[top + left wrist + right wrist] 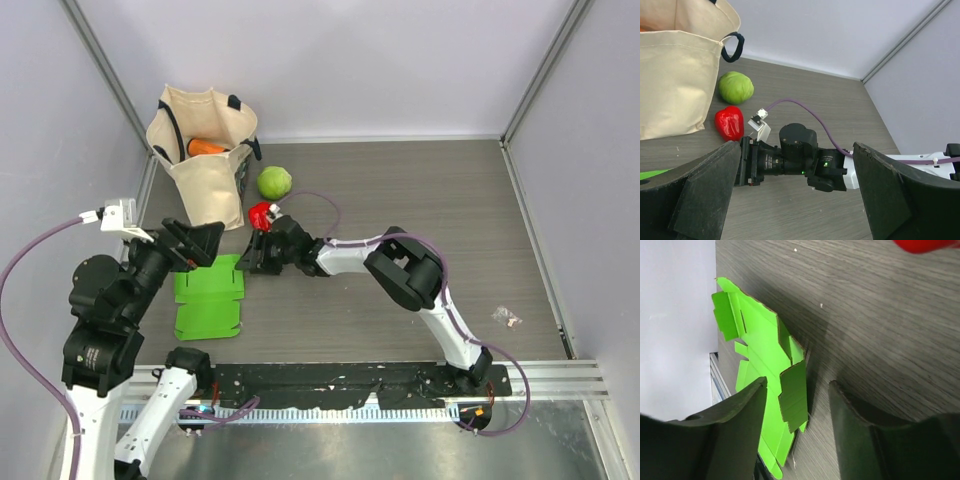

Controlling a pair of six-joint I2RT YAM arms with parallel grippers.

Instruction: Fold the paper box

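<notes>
Left gripper: fingers are gaping wide, gripping nothing, hanging over the far edge of the paper box.
Canvas bag: is standing at the back left, just behind that gripper.
Paper box: bright green card, is lying on the wooden table, one flap rising at its right edge.
Right gripper: jaws are standing apart, straddling the raised flap; contact cannot be told.
Red vegetable, round green vegetable: are sitting beside the bag.
</notes>
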